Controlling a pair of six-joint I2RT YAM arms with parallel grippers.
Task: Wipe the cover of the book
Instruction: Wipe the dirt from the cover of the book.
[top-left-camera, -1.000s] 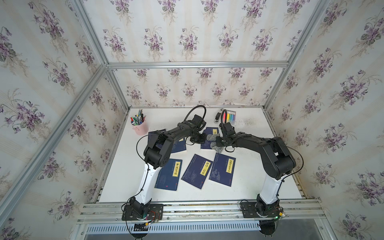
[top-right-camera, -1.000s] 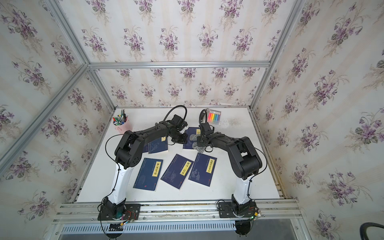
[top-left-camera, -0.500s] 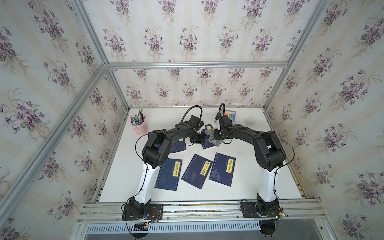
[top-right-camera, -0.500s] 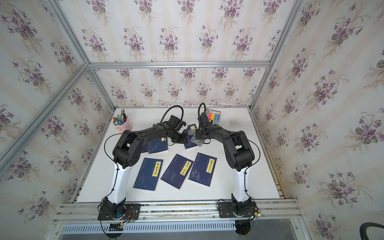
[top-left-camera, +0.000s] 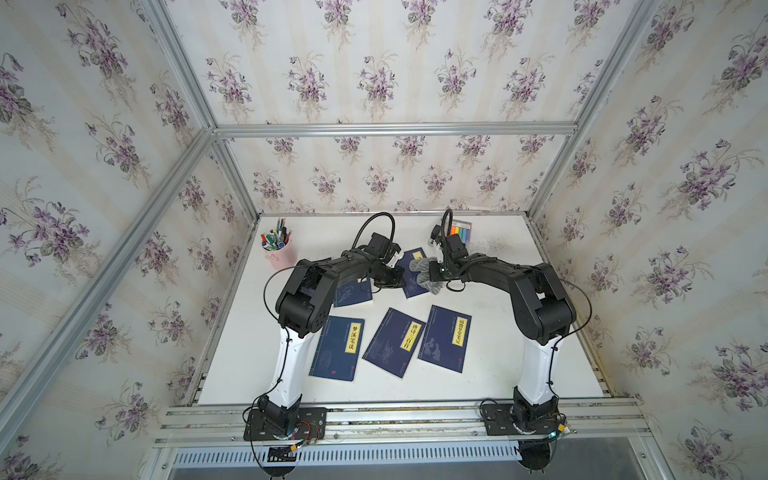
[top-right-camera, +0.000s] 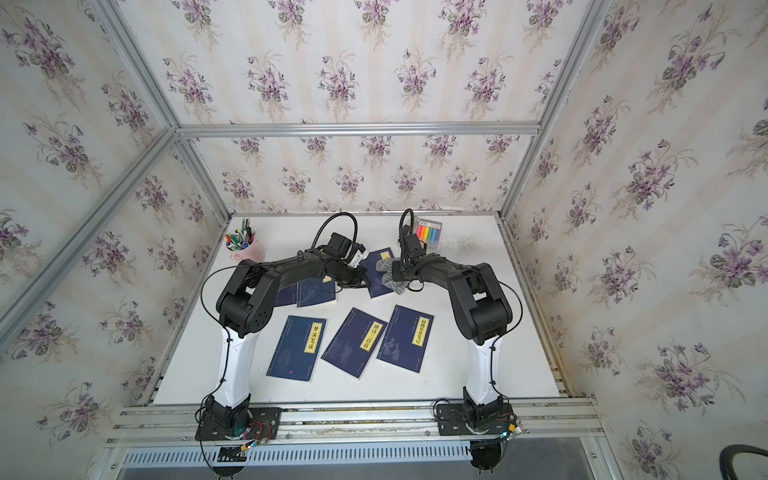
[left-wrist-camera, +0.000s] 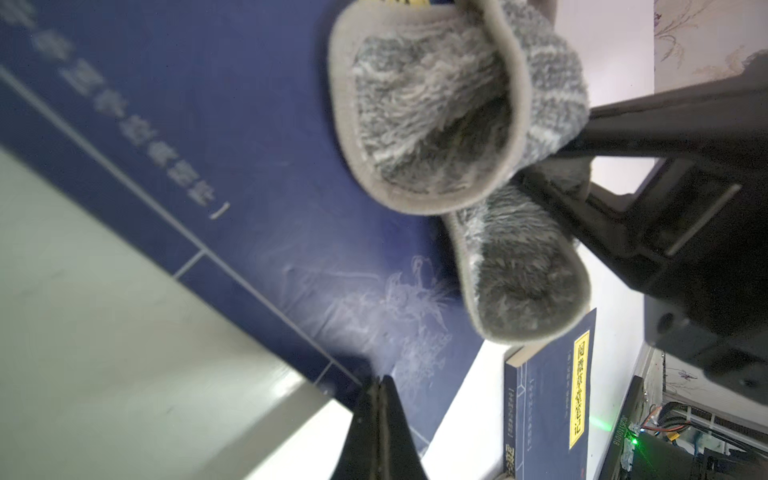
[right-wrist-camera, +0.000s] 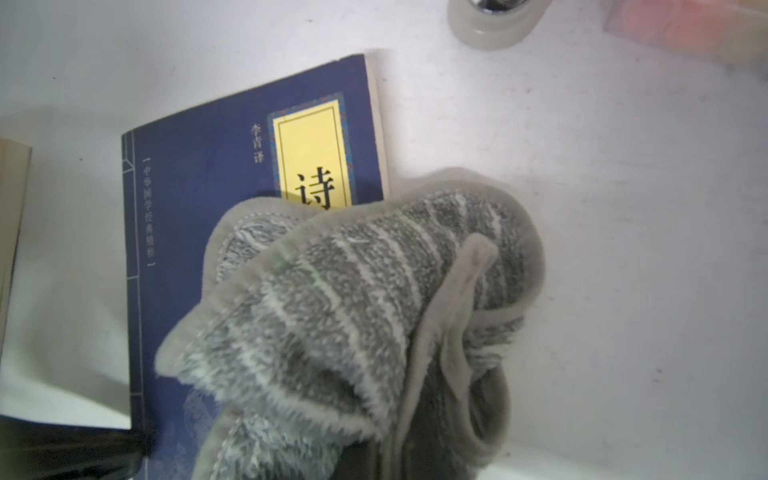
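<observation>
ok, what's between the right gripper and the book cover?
The grey cloth: the right gripper is shut on it, and it hangs over the book cover. Both wrist views show this; whether it touches is unclear.

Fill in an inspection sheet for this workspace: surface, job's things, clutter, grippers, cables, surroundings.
Surface: white table; speckled grey smudge near its far right.
Job's things: blue book lying flat, yellow title label; grey cloth bunched, partly over its cover.
Clutter: three blue books in a front row; further book under the left arm; pink pen cup; marker pack.
Grippers: left gripper shut, tips at the blue book's edge; right gripper shut on the grey cloth.
Cables: black loops above both wrists, off the books.
Surroundings: floral wallpaper walls; aluminium frame.
</observation>
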